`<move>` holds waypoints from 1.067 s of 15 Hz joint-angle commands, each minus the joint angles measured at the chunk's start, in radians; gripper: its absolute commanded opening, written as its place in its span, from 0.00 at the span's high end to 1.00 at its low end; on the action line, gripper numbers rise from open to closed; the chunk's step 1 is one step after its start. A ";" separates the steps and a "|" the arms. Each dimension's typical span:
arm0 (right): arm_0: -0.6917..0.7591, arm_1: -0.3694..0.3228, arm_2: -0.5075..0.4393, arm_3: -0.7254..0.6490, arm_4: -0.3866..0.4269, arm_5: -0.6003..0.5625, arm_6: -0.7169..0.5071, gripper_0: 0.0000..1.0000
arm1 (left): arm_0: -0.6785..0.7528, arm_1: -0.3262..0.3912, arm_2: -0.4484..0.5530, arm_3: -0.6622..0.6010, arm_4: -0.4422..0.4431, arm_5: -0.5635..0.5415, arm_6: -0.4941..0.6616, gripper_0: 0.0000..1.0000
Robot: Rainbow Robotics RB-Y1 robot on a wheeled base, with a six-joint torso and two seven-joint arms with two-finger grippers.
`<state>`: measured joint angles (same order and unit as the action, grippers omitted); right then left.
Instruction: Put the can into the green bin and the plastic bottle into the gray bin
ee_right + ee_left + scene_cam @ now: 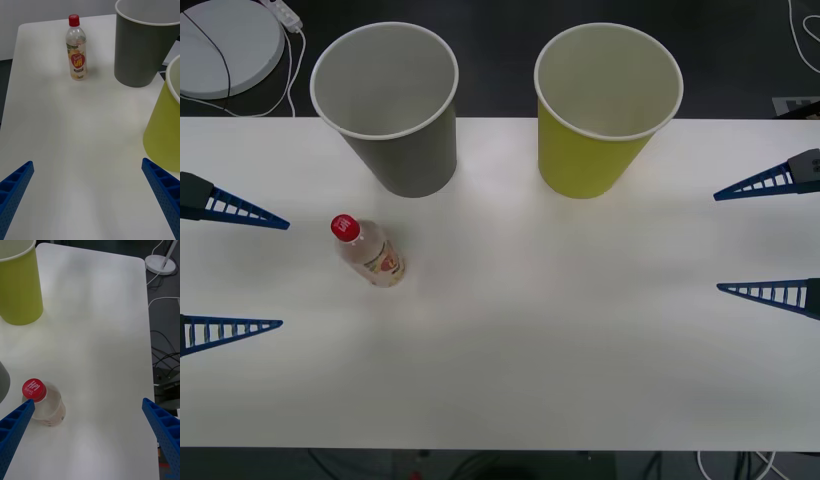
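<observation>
Right now the plastic bottle (370, 253) stands upright on the white table (560, 340), its long axis vertical and red cap up, just in front of the gray bin (392, 110) toward the robot's left. The green bin (600, 112) stands beside the gray one at the far edge, the two apart. From above, both cups show white insides with nothing visible in them, something neither wrist view reveals. The right wrist view shows the bottle's red-and-yellow label (77, 61) face on; the left wrist view looks down on the cap. The left gripper (230, 270) hovers at the table's left edge, fingers spread wide and holding nothing; the right gripper (768, 240) hovers likewise at the right edge.
</observation>
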<state>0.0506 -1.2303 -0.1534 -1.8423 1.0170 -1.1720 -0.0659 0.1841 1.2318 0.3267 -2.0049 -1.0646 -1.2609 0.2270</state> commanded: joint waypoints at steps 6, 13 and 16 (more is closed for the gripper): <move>0.000 0.000 0.000 0.000 0.000 0.000 0.000 0.00 | 0.028 -0.009 0.002 0.048 0.020 0.008 -0.015 0.00; 0.000 0.000 0.000 0.000 0.000 0.000 0.000 0.00 | 0.067 -0.011 0.002 0.210 0.101 0.025 -0.176 0.00; 0.000 0.000 0.000 0.000 0.000 0.000 0.000 0.00 | 0.103 -0.014 0.002 0.265 0.137 0.043 -0.239 0.00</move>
<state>0.0506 -1.2303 -0.1534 -1.8422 1.0170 -1.1719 -0.0659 0.2770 1.2192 0.3283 -1.7552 -0.9411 -1.2242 0.0107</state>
